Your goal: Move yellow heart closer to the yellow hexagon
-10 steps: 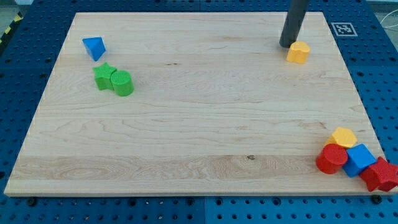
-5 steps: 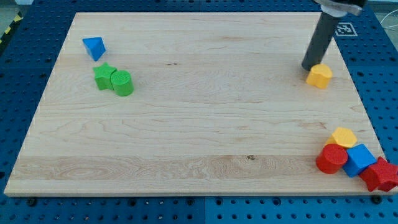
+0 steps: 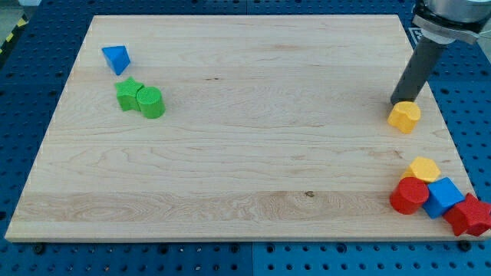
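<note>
My tip (image 3: 402, 103) touches the top side of the small yellow heart block (image 3: 404, 117), close to the right edge of the light wooden counter (image 3: 245, 153); no gripper shows, just the dark rod. The yellow hexagon block (image 3: 423, 169) sits near the bottom-right corner, against a red cylinder block (image 3: 408, 196) and blue cube block (image 3: 443, 195), well apart from the heart.

views: one | position: above the board's (image 3: 230, 153) bottom edge, looking down at a slant toward its top edge | range: all four edges nearly in frame
</note>
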### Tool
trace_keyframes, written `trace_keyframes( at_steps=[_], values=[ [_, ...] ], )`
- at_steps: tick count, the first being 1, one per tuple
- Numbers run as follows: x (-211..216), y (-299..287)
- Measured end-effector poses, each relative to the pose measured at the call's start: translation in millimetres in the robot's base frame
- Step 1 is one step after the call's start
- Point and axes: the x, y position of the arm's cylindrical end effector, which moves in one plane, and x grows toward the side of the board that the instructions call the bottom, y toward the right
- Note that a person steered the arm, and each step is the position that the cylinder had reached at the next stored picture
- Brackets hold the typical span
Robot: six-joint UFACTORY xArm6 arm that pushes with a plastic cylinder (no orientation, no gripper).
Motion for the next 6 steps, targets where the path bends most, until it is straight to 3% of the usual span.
trace_keyframes(
  at_steps=[4, 6],
  values=[
    [66.3, -1.3],
    [68.9, -4.2]
  ],
)
